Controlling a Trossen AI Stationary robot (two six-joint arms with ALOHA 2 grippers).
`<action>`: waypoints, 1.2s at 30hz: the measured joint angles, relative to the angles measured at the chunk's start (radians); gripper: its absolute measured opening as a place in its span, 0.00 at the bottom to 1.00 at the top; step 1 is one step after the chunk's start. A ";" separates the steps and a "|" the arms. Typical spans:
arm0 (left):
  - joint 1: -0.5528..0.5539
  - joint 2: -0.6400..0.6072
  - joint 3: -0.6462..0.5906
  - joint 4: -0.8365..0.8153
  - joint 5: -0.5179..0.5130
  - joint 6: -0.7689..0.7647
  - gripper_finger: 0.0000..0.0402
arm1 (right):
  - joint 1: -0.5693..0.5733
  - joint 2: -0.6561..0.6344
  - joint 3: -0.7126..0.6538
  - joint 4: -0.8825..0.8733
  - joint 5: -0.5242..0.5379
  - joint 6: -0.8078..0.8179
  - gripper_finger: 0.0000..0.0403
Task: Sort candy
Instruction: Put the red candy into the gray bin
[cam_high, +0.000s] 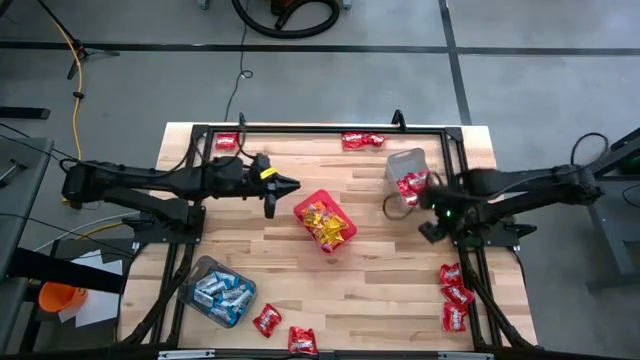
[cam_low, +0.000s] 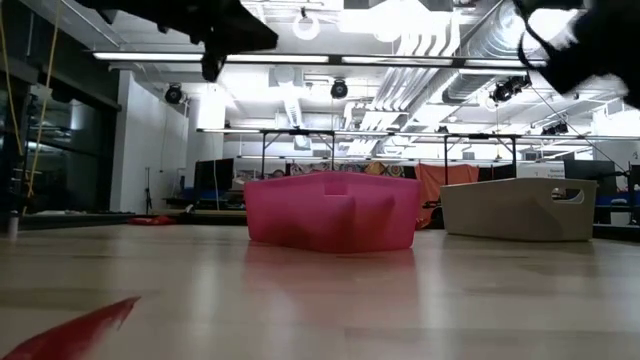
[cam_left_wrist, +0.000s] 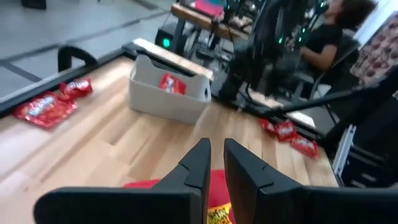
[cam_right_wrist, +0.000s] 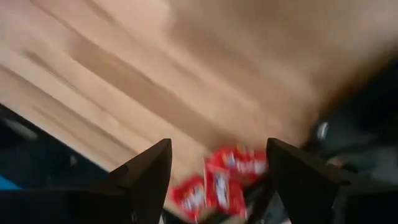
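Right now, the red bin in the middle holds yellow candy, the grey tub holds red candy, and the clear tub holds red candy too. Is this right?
Not quite. The clear tub holds blue-and-white candy, not red; the high view shows it. The red bin does hold yellow candy, and the grey tub red candy.

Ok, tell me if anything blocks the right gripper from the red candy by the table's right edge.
Nothing visible does. The right gripper hangs open above the red packets, and its wrist view shows bare wooden table and the black frame around them. The grey tub stands off to one side.

Left hand (cam_left_wrist: 213, 163) narrowed, right hand (cam_right_wrist: 217, 163) agape
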 joint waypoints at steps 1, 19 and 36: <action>0.000 -0.011 0.000 0.006 -0.001 0.004 0.08 | 0.024 0.000 -0.049 0.023 -0.037 0.035 0.64; 0.000 -0.171 0.000 0.020 0.000 0.088 0.08 | 0.350 0.263 -0.054 0.195 -0.046 0.314 0.64; -0.001 -0.172 0.000 0.015 0.002 0.061 0.08 | 0.466 0.354 -0.228 0.349 -0.098 0.497 0.64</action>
